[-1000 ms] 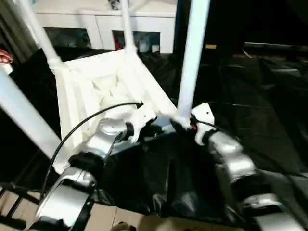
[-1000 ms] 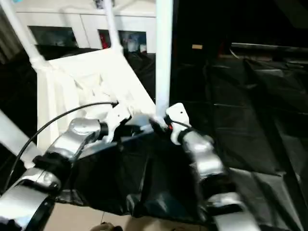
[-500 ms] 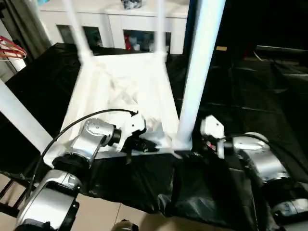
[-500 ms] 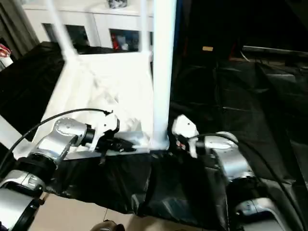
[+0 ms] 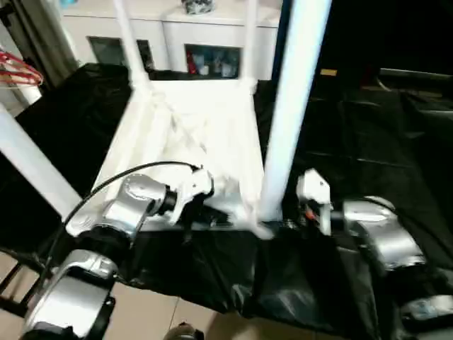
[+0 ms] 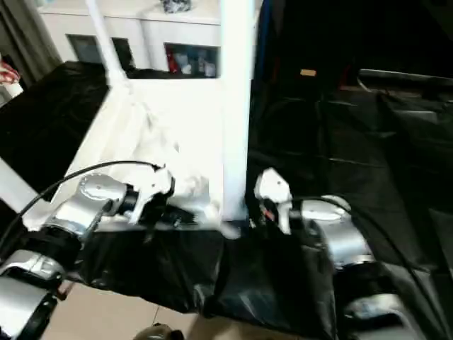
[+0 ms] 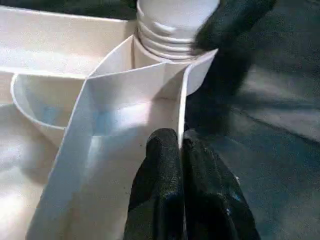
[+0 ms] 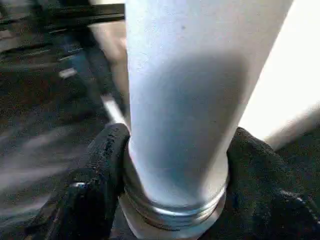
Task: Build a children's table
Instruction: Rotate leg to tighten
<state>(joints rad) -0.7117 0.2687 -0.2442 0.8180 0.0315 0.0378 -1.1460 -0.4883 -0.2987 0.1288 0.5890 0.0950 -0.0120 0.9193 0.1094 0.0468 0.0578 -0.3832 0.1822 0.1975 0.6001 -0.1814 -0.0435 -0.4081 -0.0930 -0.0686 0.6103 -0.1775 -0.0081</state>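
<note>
Black sheeting covers the surface; the upturned table top (image 5: 191,134) now lies squarer. Left fingers (image 7: 160,165) pinch a rib beside the corner socket (image 7: 192,70); right fingers (image 8: 107,165) have narrowed around the leg (image 5: 287,106) there, ready to screw.

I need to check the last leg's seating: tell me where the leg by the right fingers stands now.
The leg stands upright in the tabletop's near right corner socket; in the right wrist view the right gripper straddles its threaded base, beside the left gripper on a rib.
</note>
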